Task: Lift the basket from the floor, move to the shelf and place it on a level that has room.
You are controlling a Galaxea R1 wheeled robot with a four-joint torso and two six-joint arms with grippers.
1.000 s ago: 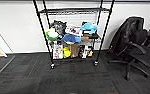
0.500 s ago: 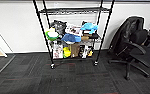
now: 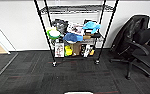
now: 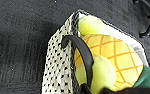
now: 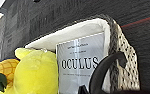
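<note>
Black wire makes up the shelf, which in the head view stands against a white wall; its lower tiers are crowded with hats, boxes and packets, while the level near the top of it looks bare and seems the tier with room. Dark grey carpet, the floor, runs from the shelf's casters toward the camera, an office chair stands well to the right of the shelf, and a strip of tan wood shows far to its left. A pale sliver at the near edge, straight in front of the shelf, may be the basket's rim, though I cannot tell for sure. In the left wrist view the basket shows close up with carpet behind it: dotted woven side, black gripper finger over the rim, and a yellow pineapple plush inside. The left gripper's fingers are closed on the basket's rim. In the right wrist view the basket's other end appears, pale lining, a white box lettered OCULUS, a yellow plush beside it and the right gripper's black finger over the rim; again the fingers are closed on it. My judgement: keep both ends level so the load stays put, and come at the shelf squarely, keeping clear of the chair.
</note>
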